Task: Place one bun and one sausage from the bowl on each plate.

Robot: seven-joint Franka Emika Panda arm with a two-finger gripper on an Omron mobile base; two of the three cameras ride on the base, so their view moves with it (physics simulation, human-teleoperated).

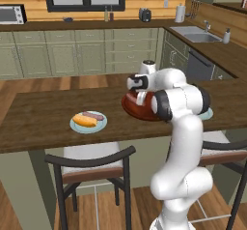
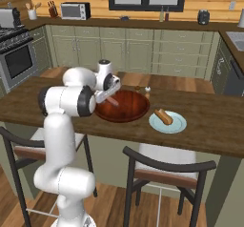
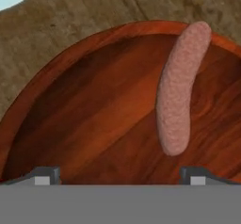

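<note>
So the gripper [image 3: 120,176] is hanging right over the bowl [image 2: 125,112] with its jaws spread wide and nothing between them. One sausage [image 3: 181,89] is left in the bowl, lying up against the inner wall with one end poking at the rim. In the left base view the arm's own elbow and hand cover the right part of the bowl [image 1: 132,109], so you only get the left side and front rim of it.

The bowl sits on the wooden counter [image 2: 209,130] between two pale blue plates. The left plate [image 1: 88,123] has a bun [image 1: 84,121] and a sausage [image 1: 94,115] side by side. The right plate [image 2: 167,122] just has a bun [image 2: 163,117] on it. A small shaker-looking thing [image 2: 147,93] stands just behind the bowl. Two chairs [image 2: 167,173] are tucked in under the counter's near edge.
</note>
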